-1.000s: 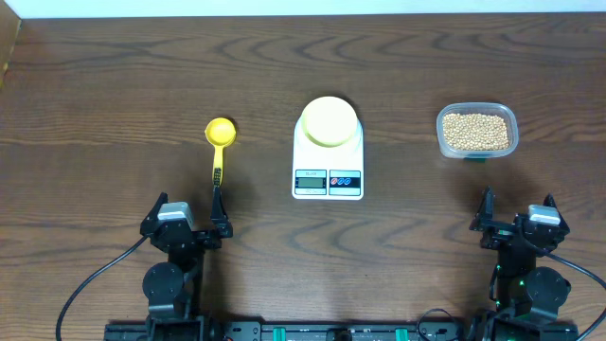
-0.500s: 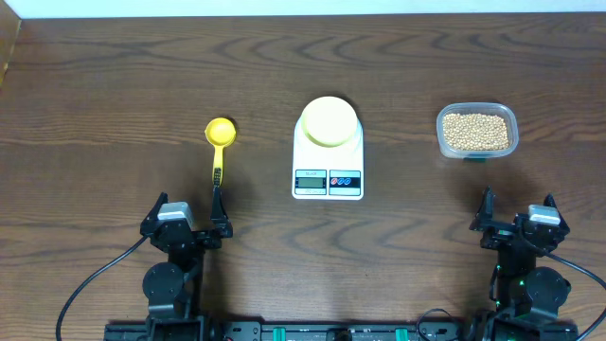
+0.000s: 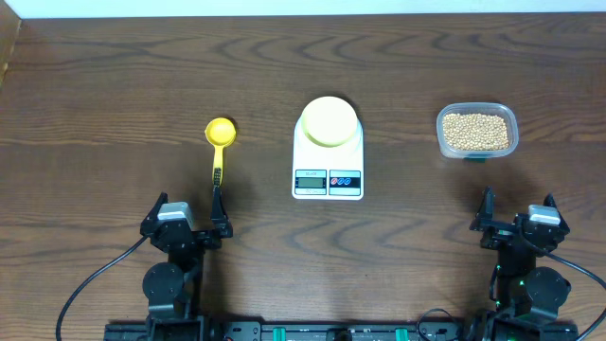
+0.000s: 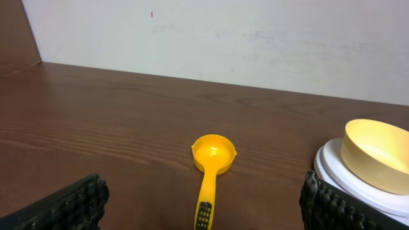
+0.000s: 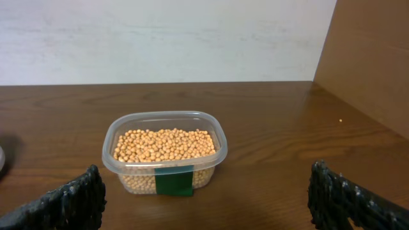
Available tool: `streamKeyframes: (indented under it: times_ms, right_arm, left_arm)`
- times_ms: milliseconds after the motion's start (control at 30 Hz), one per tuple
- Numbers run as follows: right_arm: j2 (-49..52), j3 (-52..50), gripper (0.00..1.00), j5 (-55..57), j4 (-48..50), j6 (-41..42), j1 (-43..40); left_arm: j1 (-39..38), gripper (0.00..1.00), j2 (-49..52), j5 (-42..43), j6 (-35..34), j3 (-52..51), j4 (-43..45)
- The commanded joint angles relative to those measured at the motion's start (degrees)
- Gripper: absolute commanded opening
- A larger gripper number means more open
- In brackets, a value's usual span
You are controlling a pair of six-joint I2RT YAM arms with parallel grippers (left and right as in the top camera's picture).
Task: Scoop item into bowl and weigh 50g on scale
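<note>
The pale-yellow bowl [image 3: 329, 121] [image 4: 376, 153] sits on the white scale [image 3: 328, 177], mid-table. Tan beans [image 3: 475, 131] [image 5: 163, 145] fill a clear plastic tub [image 3: 477, 149] [image 5: 211, 161] at the right. A yellow long-handled scoop [image 3: 220, 142] [image 4: 211, 160] lies left of the scale, its handle toward my left gripper [image 3: 183, 212] [image 4: 204, 204], which stands open just in front of the handle's end with nothing between its fingers. My right gripper [image 3: 517, 212] [image 5: 208, 201] is open too, a short way in front of the tub, empty.
A white wall runs along the table's far edge. A brown board [image 5: 370, 57] stands at the right side, and another board at the far left [image 4: 16, 35]. Bare wooden table [image 3: 123, 76] surrounds the three objects.
</note>
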Motion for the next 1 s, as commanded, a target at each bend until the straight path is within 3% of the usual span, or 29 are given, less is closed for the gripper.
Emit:
streamKeyframes:
  times_ms: [0, 767, 967]
  right_arm:
    - [-0.1, 0.0, 0.99, 0.3, -0.3, 0.7, 0.2]
    - [-0.1, 0.0, 0.99, 0.3, -0.3, 0.7, 0.2]
    - [-0.1, 0.0, 0.99, 0.3, -0.3, 0.7, 0.2]
  left_arm:
    - [-0.1, 0.98, -0.2, -0.1, -0.1, -0.5, -2.7]
    - [-0.1, 0.98, -0.2, -1.3, 1.7, -0.5, -1.1]
    - [-0.1, 0.98, -0.1, 3.1, -0.2, 0.3, 2.8]
